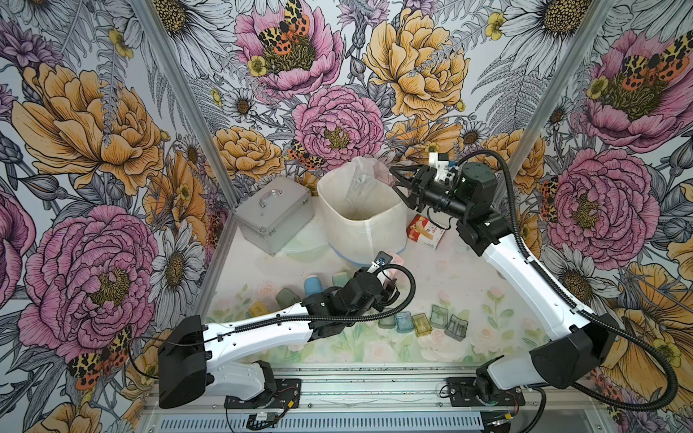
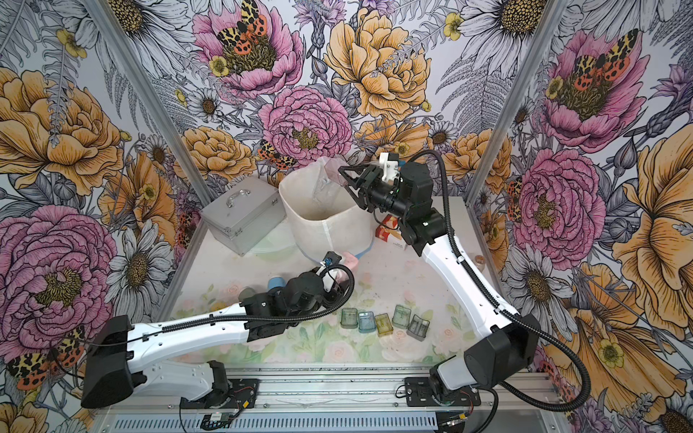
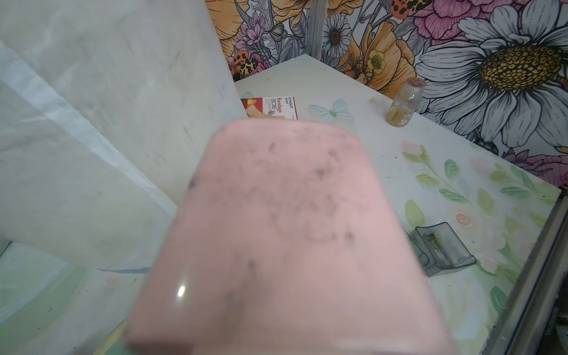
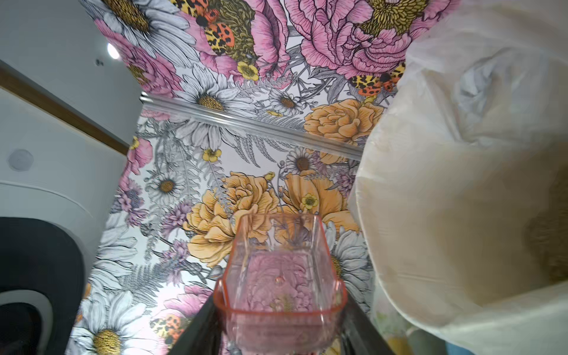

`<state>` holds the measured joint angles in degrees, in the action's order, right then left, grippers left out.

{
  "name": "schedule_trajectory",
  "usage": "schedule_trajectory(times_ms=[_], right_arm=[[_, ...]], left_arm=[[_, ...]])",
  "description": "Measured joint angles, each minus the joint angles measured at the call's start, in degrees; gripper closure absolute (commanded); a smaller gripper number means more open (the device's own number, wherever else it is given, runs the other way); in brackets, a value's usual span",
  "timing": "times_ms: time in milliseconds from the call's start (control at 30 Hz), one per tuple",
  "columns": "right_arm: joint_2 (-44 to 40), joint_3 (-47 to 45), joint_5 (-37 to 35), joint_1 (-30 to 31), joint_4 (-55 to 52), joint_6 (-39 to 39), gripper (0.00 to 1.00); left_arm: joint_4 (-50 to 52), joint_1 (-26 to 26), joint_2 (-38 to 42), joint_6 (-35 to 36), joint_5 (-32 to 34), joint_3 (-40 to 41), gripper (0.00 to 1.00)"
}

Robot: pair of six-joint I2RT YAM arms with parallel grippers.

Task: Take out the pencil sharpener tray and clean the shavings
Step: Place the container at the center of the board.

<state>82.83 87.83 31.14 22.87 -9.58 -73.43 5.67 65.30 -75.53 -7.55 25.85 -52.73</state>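
Observation:
My right gripper (image 1: 396, 183) is shut on a clear pink pencil sharpener tray (image 1: 383, 171), held raised and tilted over the rim of the white lined bin (image 1: 339, 187). In the right wrist view the tray (image 4: 279, 270) sits between the black fingers (image 4: 196, 332), and the wallpaper shows through it. Brownish shavings (image 4: 550, 246) lie at the bottom of the bin. My left gripper (image 1: 390, 286) is raised above the table in front of the bin, shut on the pink sharpener body (image 1: 393, 262). That body (image 3: 276, 230) fills the left wrist view and hides the jaws. Dark flecks (image 3: 396, 172) dot the table.
Several tinted trays (image 1: 422, 324) lie in a row near the front. Several sharpener bodies (image 1: 313, 286) stand behind my left arm. Left of the bin sits a silver case (image 1: 273, 213); right of it are a red bandage box (image 1: 427, 232) and a small bottle (image 3: 404, 101).

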Motion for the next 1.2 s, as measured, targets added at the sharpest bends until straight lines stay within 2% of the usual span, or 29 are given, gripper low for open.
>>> schedule_trajectory(times_ms=[200, 467, 767, 1200], right_arm=[[-3.37, 0.11, -5.62, -0.04, -14.43, 18.60, 0.66], [-10.23, -0.02, -11.04, -0.09, -20.87, 32.70, 0.66], [-16.35, -4.94, -17.92, -0.74, -25.53, 39.78, 0.66], [-27.15, -13.77, -25.07, -2.49, -35.85, 43.08, 0.66]], left_arm=[[-5.79, 0.00, -3.85, 0.59, 0.00, 0.70, 1.00], [-10.88, -0.22, -10.29, 1.62, -0.44, 0.68, 1.00], [-16.00, -1.86, -15.13, 1.73, -2.14, 0.57, 1.00], [-23.61, -2.45, -18.75, 1.73, -3.43, 0.52, 1.00]])
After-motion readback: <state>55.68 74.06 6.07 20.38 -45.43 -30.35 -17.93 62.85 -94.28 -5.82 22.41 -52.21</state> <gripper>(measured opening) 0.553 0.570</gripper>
